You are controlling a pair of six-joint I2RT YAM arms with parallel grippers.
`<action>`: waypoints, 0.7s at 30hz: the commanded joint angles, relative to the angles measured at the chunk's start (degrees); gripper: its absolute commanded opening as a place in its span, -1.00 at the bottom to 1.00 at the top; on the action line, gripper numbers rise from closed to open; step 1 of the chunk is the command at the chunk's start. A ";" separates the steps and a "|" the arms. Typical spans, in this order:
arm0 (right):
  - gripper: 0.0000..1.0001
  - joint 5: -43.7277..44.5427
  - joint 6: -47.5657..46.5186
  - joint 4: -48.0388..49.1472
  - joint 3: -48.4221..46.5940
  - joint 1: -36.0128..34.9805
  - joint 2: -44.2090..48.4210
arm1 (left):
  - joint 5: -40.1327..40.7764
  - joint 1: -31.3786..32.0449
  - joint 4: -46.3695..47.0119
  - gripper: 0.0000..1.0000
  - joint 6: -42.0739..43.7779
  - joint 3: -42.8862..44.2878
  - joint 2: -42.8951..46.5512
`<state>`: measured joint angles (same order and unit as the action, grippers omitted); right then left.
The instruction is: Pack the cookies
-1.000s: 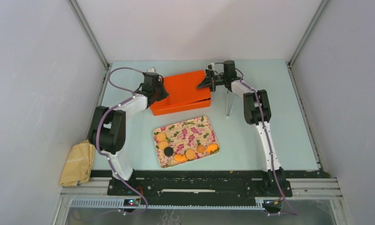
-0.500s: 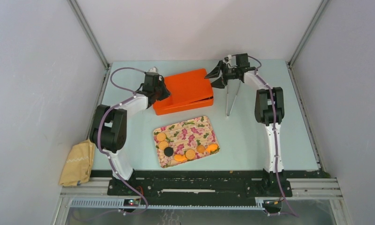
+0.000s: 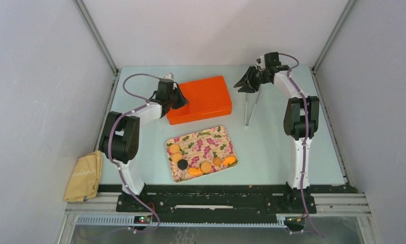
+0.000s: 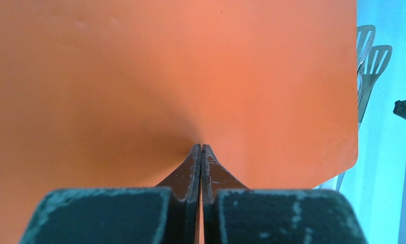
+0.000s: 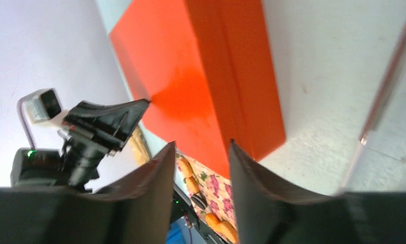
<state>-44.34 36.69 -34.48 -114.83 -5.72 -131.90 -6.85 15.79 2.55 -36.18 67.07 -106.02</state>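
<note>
Left gripper point(image 4: 201, 151): fingers pressed together, nothing between, tips touching lid of orange box point(image 3: 203, 96). Box closed, at far side of table. Cookies point(image 3: 206, 166) all outside it, on floral tray point(image 3: 207, 141) nearer arms. Tongs point(image 3: 246, 112) just right of box. Right gripper point(image 3: 245, 83): fingers apart, empty, over tongs' far end. Risk: closed tips skid on smooth lid, shoving box into tongs; shut lid blocks packing.

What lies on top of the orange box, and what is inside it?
Only the left claw, its tips shut, touches the top of the box, near its left edge. The box is closed, so whatever is inside cannot be seen.
</note>
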 commanded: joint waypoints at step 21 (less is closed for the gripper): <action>-1.00 18.43 -7.72 -20.25 -19.99 -4.08 -13.76 | 22.24 -9.21 -17.56 -1.00 -7.52 -12.66 18.61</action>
<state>-25.50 30.83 -53.01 -133.71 -8.56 -145.32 14.90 6.26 -13.43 -42.33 53.23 -80.90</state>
